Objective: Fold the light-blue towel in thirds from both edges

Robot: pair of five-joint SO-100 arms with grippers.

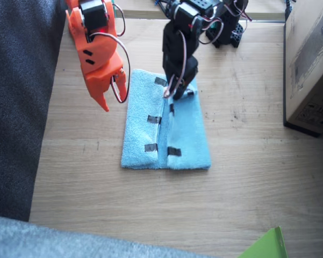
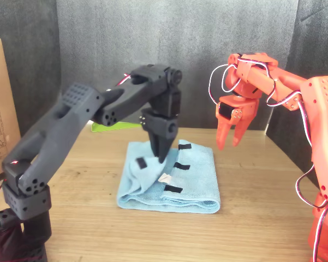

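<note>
Light-blue towel (image 1: 166, 123) lies mid-table (image 1: 97, 204), both short edges (image 1: 162, 119) folded inward, nearly meeting at a centre seam. Black left gripper (image 1: 174, 91) points down onto the towel's far end, fingers close together at the cloth; can't tell if it pinches any. Orange right gripper (image 1: 112, 90) hangs just off the towel's side, jaws slightly parted, holding nothing. Bare wood all round. Cardboard box (image 1: 311, 64) cut off at table edge.

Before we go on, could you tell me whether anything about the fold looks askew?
Mostly tidy, but the light-blue towel bulges where the left gripper presses its flap, the corner there lifted rather than flat. The right gripper hangs clear beside it.
</note>
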